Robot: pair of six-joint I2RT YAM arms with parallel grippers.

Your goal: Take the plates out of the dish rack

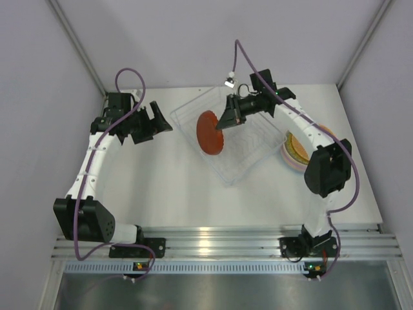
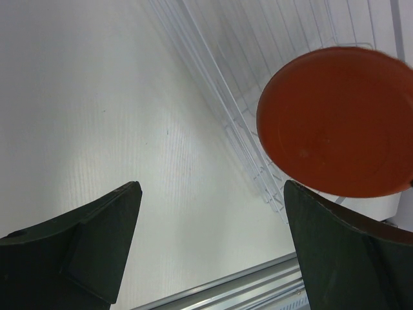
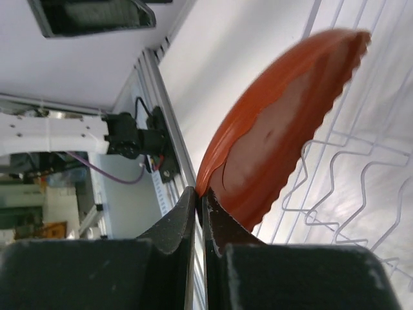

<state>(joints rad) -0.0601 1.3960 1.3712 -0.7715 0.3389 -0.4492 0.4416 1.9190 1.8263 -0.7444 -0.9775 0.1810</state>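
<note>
My right gripper (image 1: 226, 121) is shut on the rim of a red plate (image 1: 210, 133) and holds it on edge over the clear dish rack (image 1: 255, 158). In the right wrist view the plate (image 3: 277, 123) rises from between my closed fingertips (image 3: 200, 194). The left wrist view shows the plate (image 2: 339, 119) above the rack's wall (image 2: 239, 135). No other plates show in the rack. My left gripper (image 1: 161, 119) is open and empty, hovering left of the rack. A stack of plates (image 1: 295, 152), with mustard, cream and pink showing, lies on the table right of the rack.
The white table (image 1: 161, 187) ends at a metal rail (image 1: 226, 236) along the front. Grey walls close in at the back and sides. The right arm's elbow (image 1: 329, 169) hangs just beside the plate stack.
</note>
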